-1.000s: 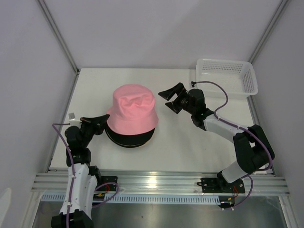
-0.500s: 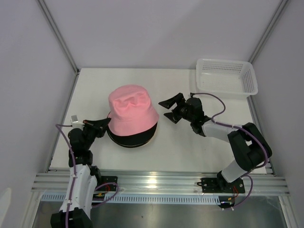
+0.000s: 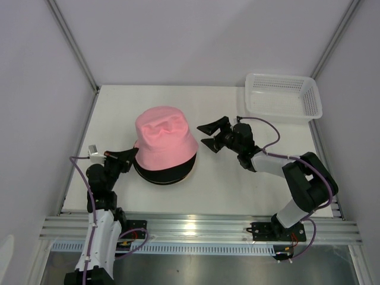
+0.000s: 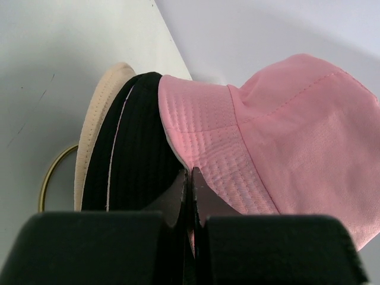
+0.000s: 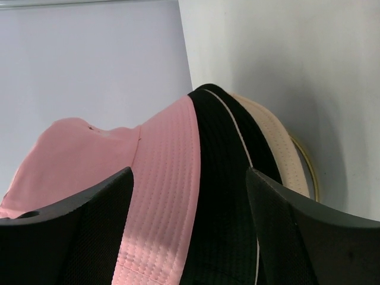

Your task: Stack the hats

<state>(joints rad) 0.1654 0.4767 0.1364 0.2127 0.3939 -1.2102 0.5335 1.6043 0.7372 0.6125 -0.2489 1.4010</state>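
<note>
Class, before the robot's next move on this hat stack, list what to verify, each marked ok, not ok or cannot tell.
1. Pink hat on top of the stack: ok.
2. Black hats and tan hat underneath it: ok.
3. Right hand open, facing the brims: ok.
4. Left hand shut at the pink brim: ok.
5. Left hand pinching fabric: cannot tell.

White basket (image 3: 282, 97) (lattice-walled) sits at table's (image 3: 225, 196) far-right corner.

I'm seeing the bucket hat (image 3: 164, 138) sitting atop the other hats (image 3: 163, 175); left gripper (image 3: 130, 155) touching that stack's left edge, right gripper (image 3: 209, 135) just right, basket (image 3: 279, 78) farther back-right, wire ring (image 4: 50, 178) seemingly underneath.
</note>
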